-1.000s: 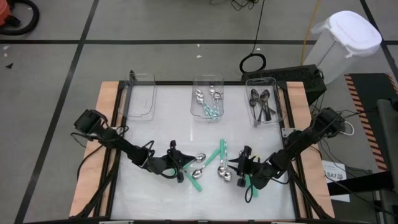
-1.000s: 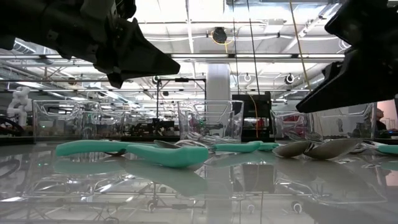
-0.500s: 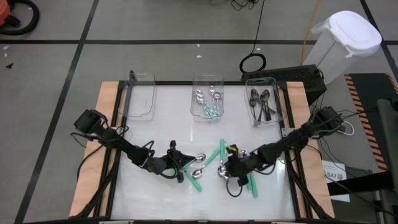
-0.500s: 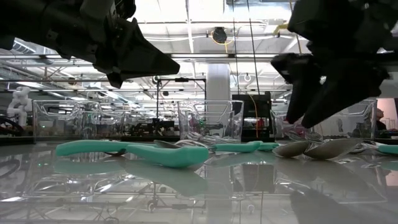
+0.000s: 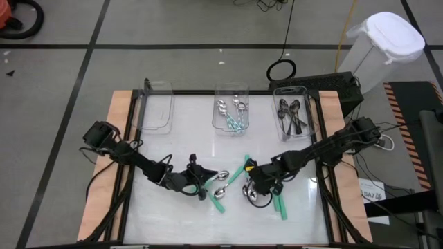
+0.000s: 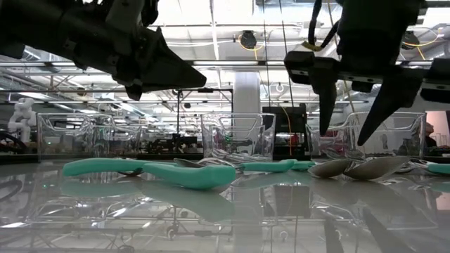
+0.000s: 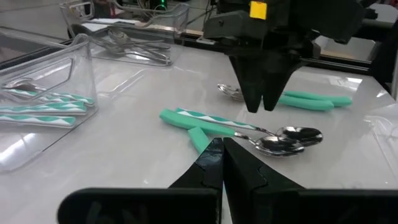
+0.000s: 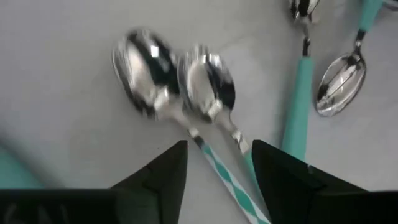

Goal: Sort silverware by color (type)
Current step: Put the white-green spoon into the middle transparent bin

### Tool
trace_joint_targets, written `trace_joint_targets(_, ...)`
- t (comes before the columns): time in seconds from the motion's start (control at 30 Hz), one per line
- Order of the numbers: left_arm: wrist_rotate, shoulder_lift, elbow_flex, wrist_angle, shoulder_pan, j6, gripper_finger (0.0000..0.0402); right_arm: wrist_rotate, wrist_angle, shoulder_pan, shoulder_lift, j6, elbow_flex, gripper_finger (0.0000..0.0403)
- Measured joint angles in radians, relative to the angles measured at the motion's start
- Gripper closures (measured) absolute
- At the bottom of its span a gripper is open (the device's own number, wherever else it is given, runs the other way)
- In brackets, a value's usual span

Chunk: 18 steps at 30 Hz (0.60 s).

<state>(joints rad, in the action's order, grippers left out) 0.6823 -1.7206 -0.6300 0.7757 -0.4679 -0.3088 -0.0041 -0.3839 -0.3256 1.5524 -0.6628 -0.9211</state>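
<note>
Several silverware spoons with silver bowls and teal handles lie flat on the white table's middle front (image 5: pixel 219 197). My right gripper (image 5: pixel 250 182) hangs open above two of them (image 8: pixel 208 78), fingers pointing steeply down and clear of the table (image 6: pixel 344 132). My left gripper (image 5: pixel 205 181) is shut, hovering a little above another teal handle (image 7: pixel 199 138) with nothing held. Three clear bins stand at the far edge. The middle one (image 5: pixel 232 111) holds teal-handled and silver spoons, and the right one (image 5: pixel 292 117) holds dark spoons.
The far left clear bin (image 5: pixel 156 107) holds nothing that I can see. Another teal spoon (image 5: pixel 280 205) lies toward the right front. Wooden rails (image 5: pixel 118 138) run along both table sides. Free table surface lies between the spoons and the bins.
My right gripper has stayed in almost the same place. It has rolled about its own axis and tipped to point down over the middle spoons, and its fingers have spread wider. The spoons lie where they were.
</note>
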Motion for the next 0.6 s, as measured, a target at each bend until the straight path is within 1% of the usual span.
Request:
trace_joint_targets(0.17,0.0,0.0,0.0,0.0,0.027,0.012,0.0394,-0.006,-0.012,0.037,0.0,-0.078,0.0,0.0219)
trace_joint_targets(0.27,0.0,0.0,0.0,0.0,0.043,0.017,0.0394,-0.047,-0.01,0.059,0.0,-0.126,0.0,0.0223)
trace_joint_targets(0.37,0.0,0.0,0.0,0.0,0.057,0.021,0.0394,-0.064,-0.012,0.077,0.0,-0.14,0.0,0.023)
trace_joint_targets(0.47,0.0,0.0,0.0,-0.001,0.071,0.026,0.0394,-0.103,-0.016,0.09,0.0,-0.169,0.0,0.0235)
trace_joint_targets(0.6,0.0,0.0,0.0,-0.003,0.084,0.038,0.0394,-0.105,-0.013,0.091,0.009,-0.216,0.0,0.0238)
